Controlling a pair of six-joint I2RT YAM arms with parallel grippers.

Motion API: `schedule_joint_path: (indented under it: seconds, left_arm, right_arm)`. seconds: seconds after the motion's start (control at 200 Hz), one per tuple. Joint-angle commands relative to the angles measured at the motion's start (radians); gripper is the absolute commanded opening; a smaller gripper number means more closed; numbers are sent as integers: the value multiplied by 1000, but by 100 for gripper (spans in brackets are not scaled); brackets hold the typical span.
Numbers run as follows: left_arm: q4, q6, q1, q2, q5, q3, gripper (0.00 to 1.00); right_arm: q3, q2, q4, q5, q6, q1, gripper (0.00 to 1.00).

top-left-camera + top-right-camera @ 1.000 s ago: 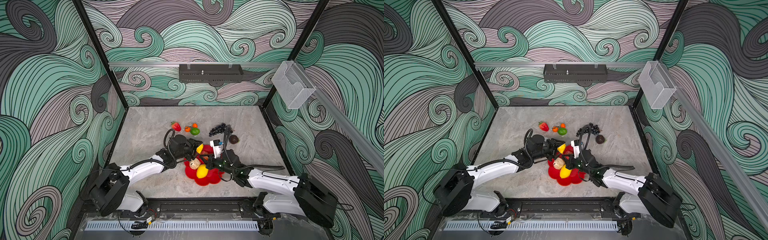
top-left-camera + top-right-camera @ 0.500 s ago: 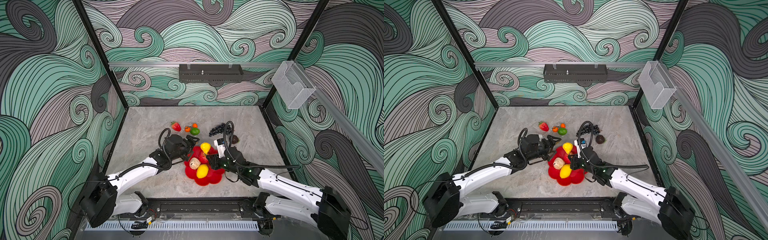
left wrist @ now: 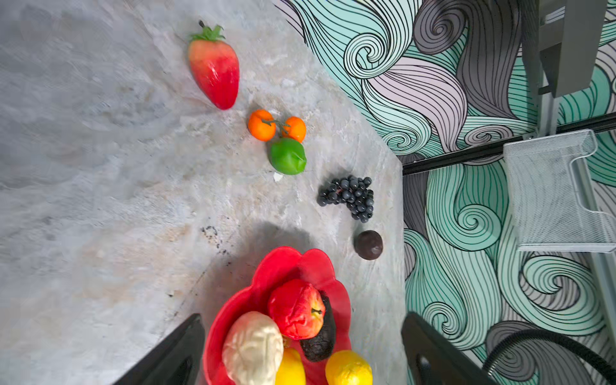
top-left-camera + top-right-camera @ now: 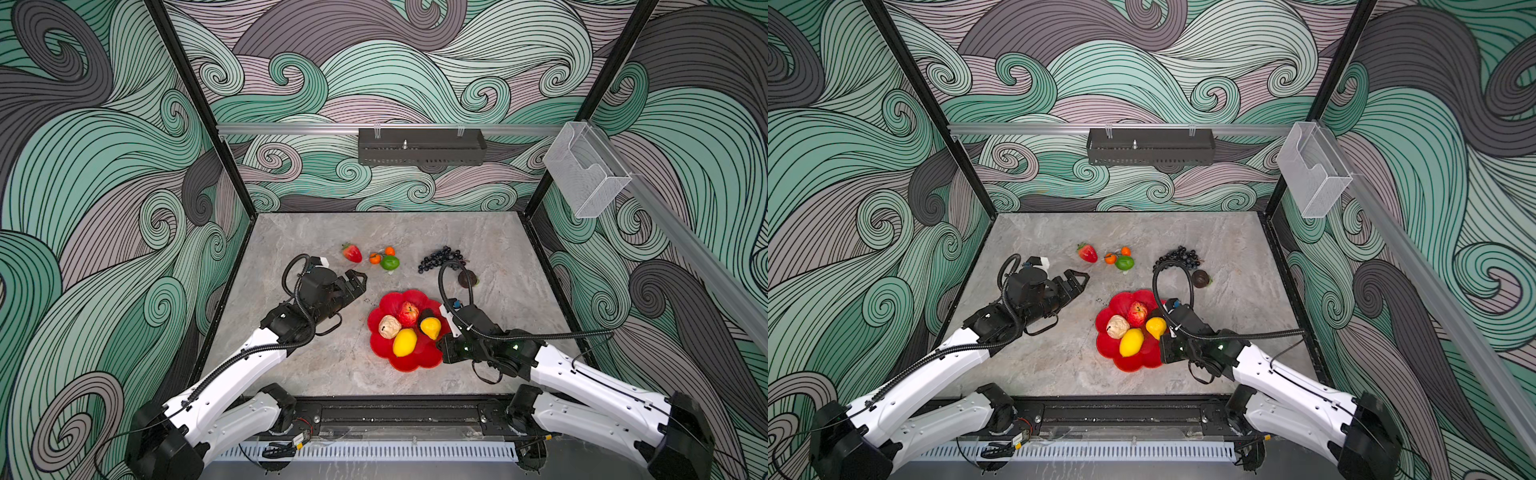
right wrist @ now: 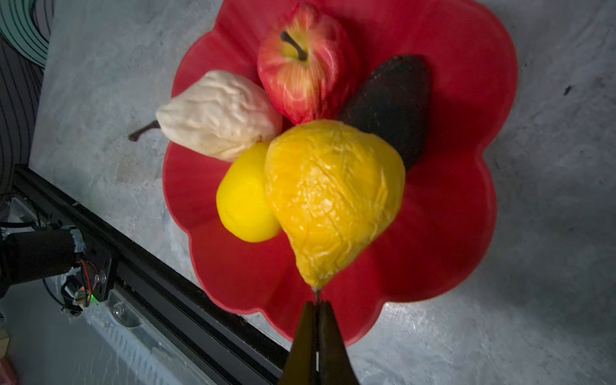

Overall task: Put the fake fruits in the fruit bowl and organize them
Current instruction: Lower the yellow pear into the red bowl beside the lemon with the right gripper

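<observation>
Five fake fruits (image 4: 1131,341) to count in the fruit bowl (image 4: 415,362), near the middle of the surface (image 4: 316,365): apple (image 4: 409,313) at the far side, beige lump (image 4: 389,326) at the left, lemon (image 4: 404,342) nearest, dark avocado (image 5: 390,110) toward the right, and yellow pear (image 4: 430,327) against the lemon's right flank, pinched by its thin stem in the right hand (image 5: 316,308), closed tight on that stem alone. Cannot tell whether resting on the pile or hanging just above it. Judged to be the placing step for the pear. Lower slowly into the bare red patch at the right of the bowl, beside the lemon and not on top of it; expect some swing from so slender a grip. Open the hand only once settled, then back off along the stem's line without dragging it. Left hand (image 4: 358,280) spread wide and holding nothing, hovering over the surface to the left of the bowl, aimed toward the far fruits. Outside the bowl, in a loose far row: strawberry (image 4: 352,253) at the left, two tiny oranges (image 4: 375,258) just beside the lime (image 4: 390,262), grape bunch (image 4: 440,258), and dark round fruit (image 4: 467,277) at the right. Reach next for the strawberry with the left hand, as the closest; keep the bowl's far side free for the grapes.
</observation>
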State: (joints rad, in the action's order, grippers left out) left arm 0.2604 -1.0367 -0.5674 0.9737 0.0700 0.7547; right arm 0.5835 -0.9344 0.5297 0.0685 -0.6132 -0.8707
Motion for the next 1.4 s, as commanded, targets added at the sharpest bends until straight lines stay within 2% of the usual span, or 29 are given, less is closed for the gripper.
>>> schedule_joint_path:
  seconds: [0.0, 0.275, 0.575, 0.871, 1.181, 1.396]
  left_arm:
    - [77, 81, 32, -22, 36, -21, 94]
    - [53, 87, 52, -3, 1, -59, 94]
    - [54, 87, 63, 8, -2, -80, 95]
    - [65, 97, 87, -16, -6, -96, 95]
    - [65, 101, 116, -38, -21, -120, 95]
    - [58, 103, 127, -33, -30, -126, 95]
  right_arm:
    - [40, -2, 132, 38, -16, -12, 0]
    - [77, -35, 189, 39, -3, -26, 0]
    - [147, -136, 239, 42, 29, -62, 2]
    - [185, -247, 231, 32, 33, -88, 7]
    - [206, -283, 234, -10, 35, -92, 16]
    - [217, -281, 234, -24, 36, -94, 11]
